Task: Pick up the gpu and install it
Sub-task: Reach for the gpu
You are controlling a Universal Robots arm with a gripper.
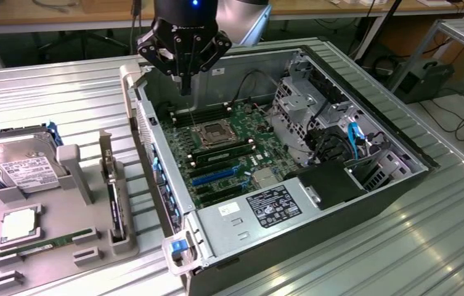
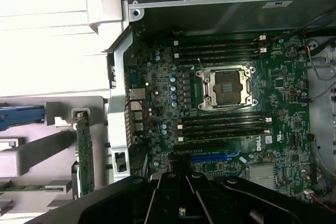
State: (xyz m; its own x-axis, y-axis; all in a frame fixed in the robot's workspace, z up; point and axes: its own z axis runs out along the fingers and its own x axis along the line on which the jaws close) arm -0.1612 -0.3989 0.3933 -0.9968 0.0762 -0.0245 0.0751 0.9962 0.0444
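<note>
The gripper, its fingers pressed together and holding nothing, hangs over the open computer case, above the motherboard near the processor socket. The gpu stands on edge in a slot of the grey holder just beside the case, on the exterior view's left. The hard drive and the memory stick lie farther out on that holder
</note>
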